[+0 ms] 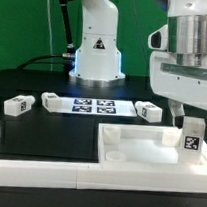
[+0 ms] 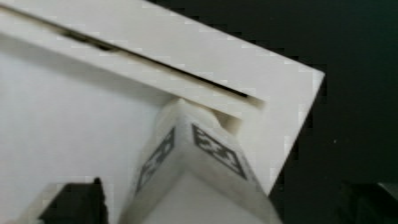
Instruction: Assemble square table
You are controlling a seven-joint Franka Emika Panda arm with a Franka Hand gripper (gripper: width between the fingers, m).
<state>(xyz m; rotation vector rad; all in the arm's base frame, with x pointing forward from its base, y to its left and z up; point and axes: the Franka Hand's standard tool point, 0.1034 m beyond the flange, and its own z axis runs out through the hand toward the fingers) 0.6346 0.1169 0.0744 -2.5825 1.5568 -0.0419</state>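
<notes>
On the black table (image 1: 49, 138), the pincer (image 1: 191, 118) seemingly stands released around the upright tagged leg (image 1: 192, 140).

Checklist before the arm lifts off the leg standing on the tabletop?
1. Claw open, fingertips wide of the standing leg: ok.
2. Standing leg upright at a corner of the tabletop: ok.
3. Standing leg fully seated: cannot tell.
4. Next leg lying free on the table beside the marker board: ok.
5. Path upward free of the leg: cannot tell.
</notes>
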